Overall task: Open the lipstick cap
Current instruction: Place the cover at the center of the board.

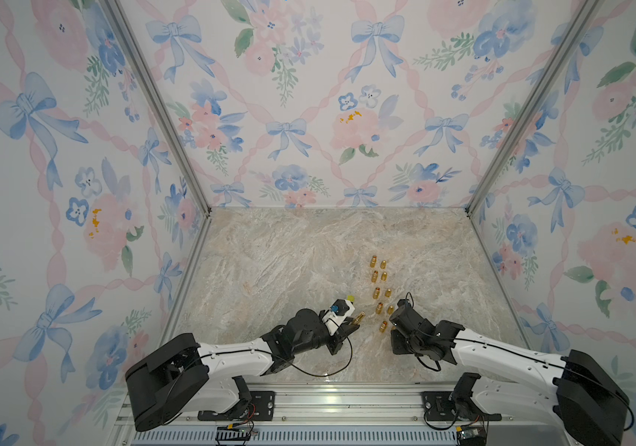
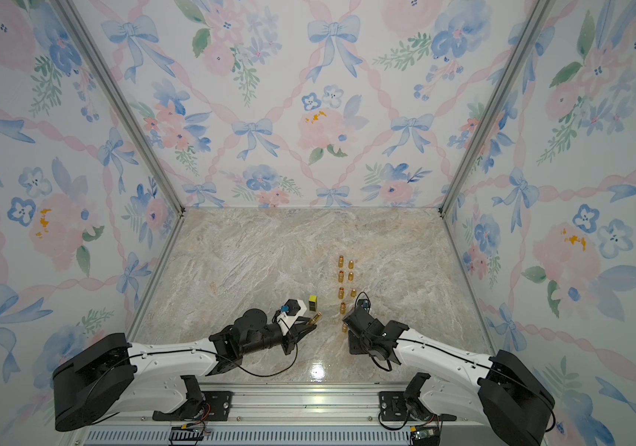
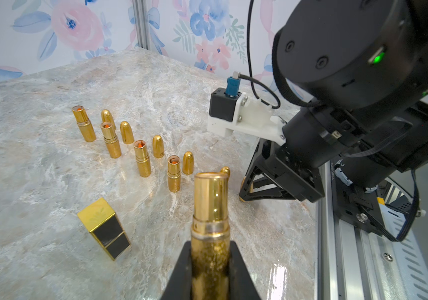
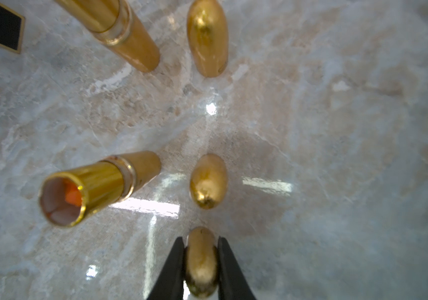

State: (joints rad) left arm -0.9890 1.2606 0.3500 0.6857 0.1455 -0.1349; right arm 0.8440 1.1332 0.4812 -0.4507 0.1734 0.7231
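Top view: left tool point(image 1: 352, 326) is clenching a gold cylindrical metal lipstick tube point(image 1: 359, 317) over the near middle of the marble-patterned worktop point(image 1: 289, 251), just left of a double row of standing gold tubes and caps point(image 1: 376, 293).
Left wrist view: the tube is showing its open mouth, cap off, with its glittered base between black fingers point(image 3: 179, 275).
Right wrist view: right tool point(image 4: 201, 241) is opening around the bullet-shaped gold cap point(image 4: 201, 262) at the row's near end.
Handling, judged: light, rigid, polished and slippery; gripping straight flanks is suiting better than the rounded nose.
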